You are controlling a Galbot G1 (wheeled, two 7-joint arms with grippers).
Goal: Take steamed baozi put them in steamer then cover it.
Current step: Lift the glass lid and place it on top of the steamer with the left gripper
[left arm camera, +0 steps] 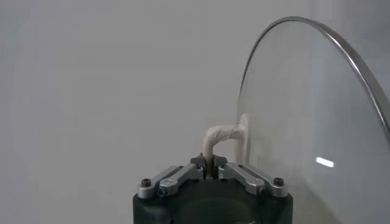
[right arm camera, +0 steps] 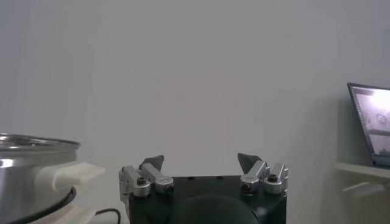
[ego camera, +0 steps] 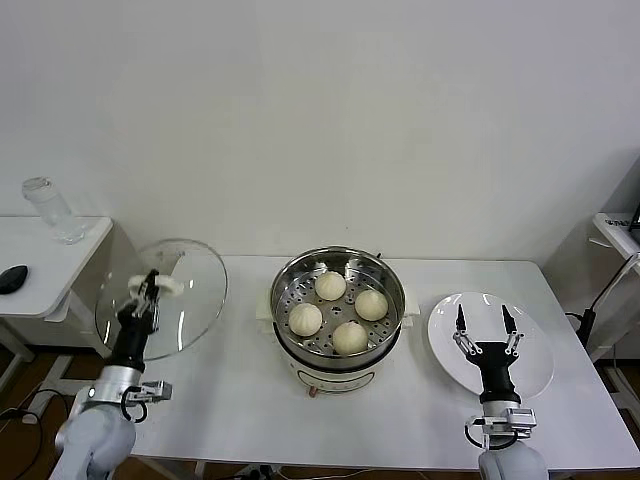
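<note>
The steamer [ego camera: 338, 310] stands at the middle of the white surface [ego camera: 230, 390], uncovered, and its perforated tray holds four steamed baozi [ego camera: 331, 286], [ego camera: 371, 305], [ego camera: 305, 319], [ego camera: 350, 338], set in a loose diamond with none stacked on another. In the right wrist view one side of the steamer [right arm camera: 33, 176] shows, its shiny wall and a white side handle jutting out.

To the steamer's right lies one flat white plate [ego camera: 530, 375], with nothing on it.

The left end effector [ego camera: 148, 290] is raised beside the steamer on the robot's left, well apart from the pot. It is closed tight on the white handle of the single round glass lid [ego camera: 195, 290], which it holds on edge, clear of the surface. The left wrist view shows the same grip: the fingers of the left end effector [left arm camera: 211, 165] meet on the curved white handle, and the glass lid [left arm camera: 311, 115] rises upright beside it with its metal rim in an arc.

The right end effector [ego camera: 485, 325] hovers over the plate, its two fingers spread wide and holding nothing. In its own wrist view the right end effector [right arm camera: 201, 163] shows the same wide gap. The baozi lie to its left, inside the pot, well apart from it.

On a separate side table at far left stand one clear glass jar [ego camera: 50, 210] and one dark computer mouse [ego camera: 12, 278].
</note>
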